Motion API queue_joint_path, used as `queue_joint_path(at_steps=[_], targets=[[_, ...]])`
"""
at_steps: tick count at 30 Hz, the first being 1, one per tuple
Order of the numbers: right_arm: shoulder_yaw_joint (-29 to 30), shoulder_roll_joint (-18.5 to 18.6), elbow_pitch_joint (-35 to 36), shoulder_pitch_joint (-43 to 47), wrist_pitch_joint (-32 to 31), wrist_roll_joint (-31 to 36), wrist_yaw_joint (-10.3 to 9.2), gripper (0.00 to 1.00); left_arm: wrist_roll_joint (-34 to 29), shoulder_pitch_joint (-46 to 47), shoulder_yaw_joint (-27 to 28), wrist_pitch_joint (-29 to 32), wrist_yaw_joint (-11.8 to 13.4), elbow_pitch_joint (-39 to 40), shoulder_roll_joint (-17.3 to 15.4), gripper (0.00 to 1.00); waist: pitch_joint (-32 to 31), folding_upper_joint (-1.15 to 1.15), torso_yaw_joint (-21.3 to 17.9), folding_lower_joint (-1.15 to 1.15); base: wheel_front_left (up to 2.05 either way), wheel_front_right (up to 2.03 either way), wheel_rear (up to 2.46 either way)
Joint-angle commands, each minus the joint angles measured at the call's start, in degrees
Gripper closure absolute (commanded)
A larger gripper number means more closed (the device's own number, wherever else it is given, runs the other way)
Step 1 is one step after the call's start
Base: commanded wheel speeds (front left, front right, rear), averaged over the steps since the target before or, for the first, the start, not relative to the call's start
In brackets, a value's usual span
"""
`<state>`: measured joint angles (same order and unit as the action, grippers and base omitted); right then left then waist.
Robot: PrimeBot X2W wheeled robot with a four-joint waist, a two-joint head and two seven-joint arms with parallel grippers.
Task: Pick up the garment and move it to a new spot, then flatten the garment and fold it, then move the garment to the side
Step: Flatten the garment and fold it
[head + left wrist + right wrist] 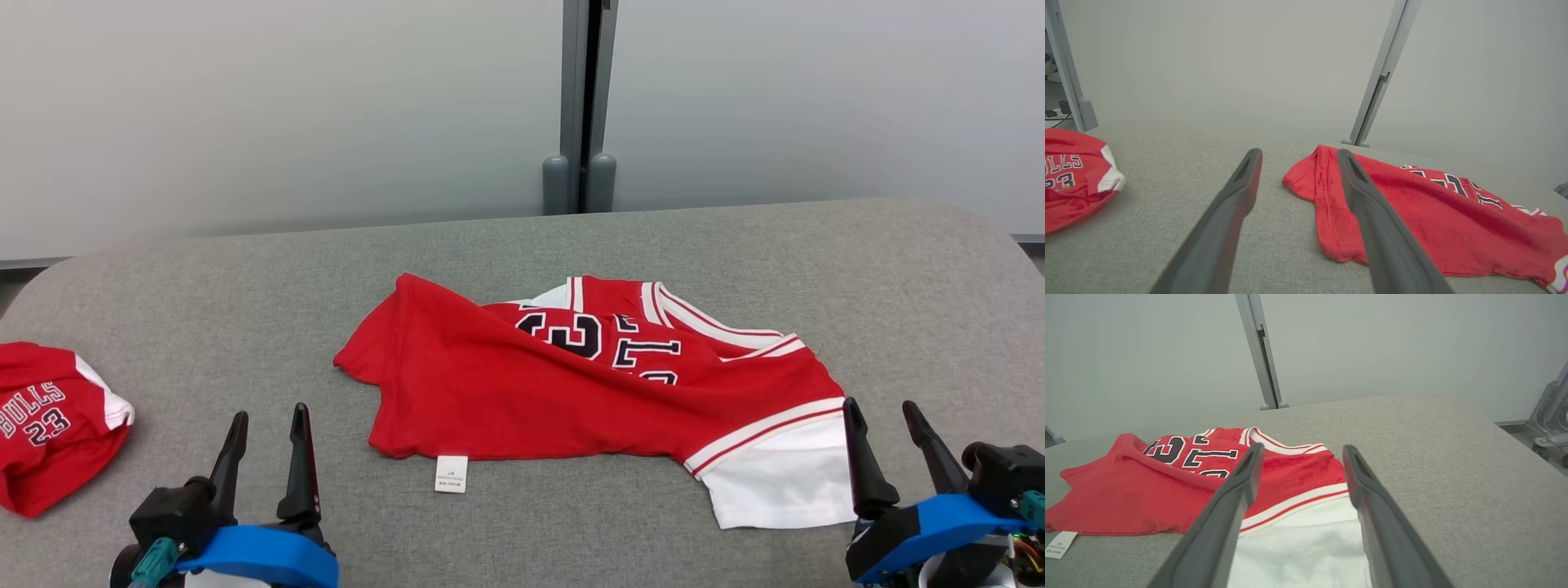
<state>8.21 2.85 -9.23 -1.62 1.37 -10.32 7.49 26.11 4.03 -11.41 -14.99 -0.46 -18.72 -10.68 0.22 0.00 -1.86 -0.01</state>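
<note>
Grey fabric-topped desk (245, 286) w/ rounded corners takes up the lower part of the head view. Nearest, bottom L: L tool (269, 412), blue collar, both dark fingers spread apart, nothing btwn them, over bare cloth. Bottom R: R tool (880, 404), likewise spread wide & empty. Its inner finger is just beside the edge of the white panel (784, 482) of the garment; not touching.

Red basketball jersey (531, 392) lies mid-desk, btwn the two tools, crumpled. A plain red layer is flopped over the front, so only parts of dark numerals w/ white outline show toward the far edge. Red/white stripes border the white panel at its R end. White care label (451, 474) sticks out from the near hem onto the desk.

Far L, well apart: second jersey (49, 416), bunched, "BULLS 23" readable, near the desk edge. Behind the desk: pale frosted panels (286, 106) joined by a grey post (581, 106).
</note>
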Motion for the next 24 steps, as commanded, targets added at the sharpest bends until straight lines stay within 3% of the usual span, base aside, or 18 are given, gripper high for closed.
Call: queue_joint_path(at_steps=[1, 19, 24], targets=[[0.4, 0.1, -0.1, 1.0, 0.0, 0.1, 0.01, 0.0, -0.5, -1.1, 0.6, -0.3, 0.4, 1.1, -0.6, 0.0, -0.2, 0.0, -0.3, 0.01, 0.0, 0.0, 0.0], [-0.3, 0.1, -2.0, 0.8, 1.2, -1.5, 0.01, 0.0, 0.6, -2.8, -0.2, 3.0, 1.0, 3.2, -1.8, 0.0, -0.4, 0.0, -1.2, 0.01, 0.0, 0.0, 0.0], [0.8, 0.1, -1.9, 0.6, -0.9, -1.3, 0.01, 0.0, 0.8, -1.3, -1.4, 6.5, 1.6, 1.2, -1.5, 0.0, 0.0, 0.0, -1.6, 0.01, 0.0, 0.0, 0.0]])
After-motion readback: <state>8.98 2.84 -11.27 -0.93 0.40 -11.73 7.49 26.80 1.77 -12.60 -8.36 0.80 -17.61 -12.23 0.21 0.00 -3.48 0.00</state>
